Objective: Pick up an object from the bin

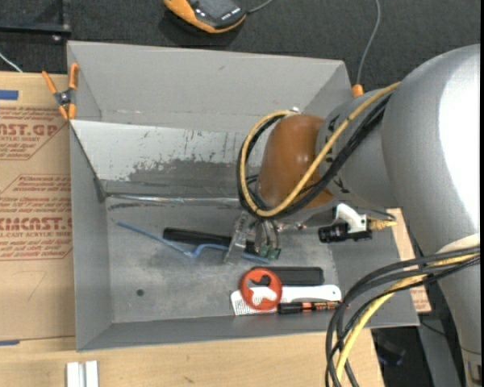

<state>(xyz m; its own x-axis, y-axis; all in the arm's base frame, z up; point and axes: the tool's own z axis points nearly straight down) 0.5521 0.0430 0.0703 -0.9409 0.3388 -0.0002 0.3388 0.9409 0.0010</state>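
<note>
Bin (pixel 89 240): 1 blue stick (pixel 155 239), 1 black handle (pixel 194 236), 1 red-white round item (pixel 260 287), 1 black bar (pixel 303 276), 1 orange-black pen (pixel 310 304). Tool (pixel 254 242) at black handle's right end. Spread or pressed together: can't tell.

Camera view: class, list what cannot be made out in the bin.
- Black handle: right end hidden under the gripper.
- Blue tool: right end hidden there too.
- Bin: back right corner covered by the arm's orange cover.
- Red-and-white round thing: markings too small to read.

The bulky silver-grey arm (pixel 448 135) wears a glossy orange cover (pixel 294 156) (domed), looped black-and-yellow cables (pixel 244 168) and a small metallic gripper (pixel 254 247).
</note>
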